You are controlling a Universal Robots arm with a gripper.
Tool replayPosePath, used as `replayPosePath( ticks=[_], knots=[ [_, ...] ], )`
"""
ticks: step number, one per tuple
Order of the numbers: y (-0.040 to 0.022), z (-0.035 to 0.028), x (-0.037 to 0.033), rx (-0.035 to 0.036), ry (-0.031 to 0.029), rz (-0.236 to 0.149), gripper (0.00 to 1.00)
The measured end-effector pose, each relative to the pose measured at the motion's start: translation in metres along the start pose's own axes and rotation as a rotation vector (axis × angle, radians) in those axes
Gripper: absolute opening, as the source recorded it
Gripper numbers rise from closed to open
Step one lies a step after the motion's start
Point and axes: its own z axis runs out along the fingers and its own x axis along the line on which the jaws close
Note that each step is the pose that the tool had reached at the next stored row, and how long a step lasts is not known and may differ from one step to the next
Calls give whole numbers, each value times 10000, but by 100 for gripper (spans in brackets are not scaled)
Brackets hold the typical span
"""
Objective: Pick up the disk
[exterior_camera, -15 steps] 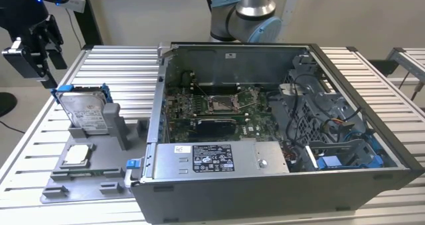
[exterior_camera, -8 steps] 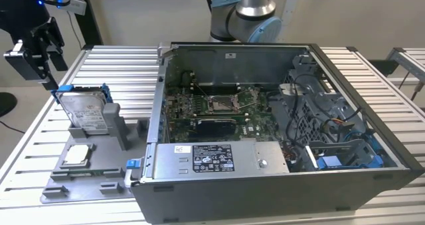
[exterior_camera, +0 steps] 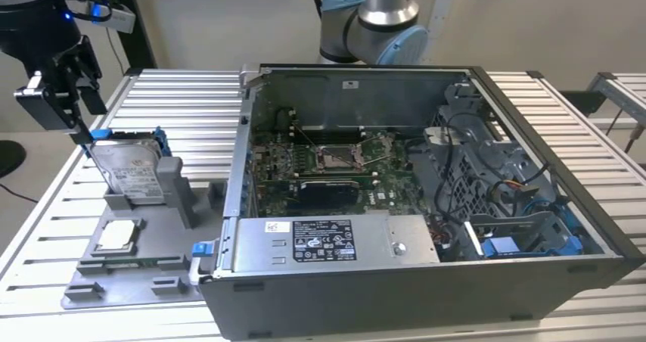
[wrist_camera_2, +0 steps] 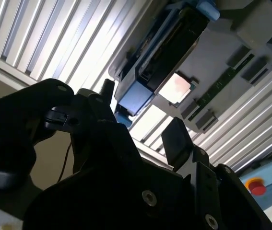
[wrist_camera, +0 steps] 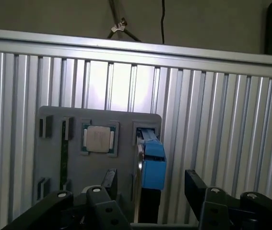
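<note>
Claw [wrist_camera: 150, 176] hung wide open and empty just above the disk [wrist_camera: 153, 160], which stood on edge in its grey stand [wrist_camera: 73, 120], so the top edge was grabbable.

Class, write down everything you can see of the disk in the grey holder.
The disk is a flat silver-grey metal slab with a white label, framed by a blue plastic bracket. It stands on edge in the grey holder, at the exterior view's left of the case. The open gripper hangs by its blue upper end. In the first wrist view, one finger sits on each side, with gaps showing.
</note>
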Motion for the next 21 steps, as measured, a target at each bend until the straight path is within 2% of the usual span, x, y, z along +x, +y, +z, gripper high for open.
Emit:
replayPosePath(
  ticks=[12, 21],
  knots=[
    [-3, 221, -40, 10, -117, 0, 100],
    [0, 384, -41, 15, -174, 1, 100]
  ],
)
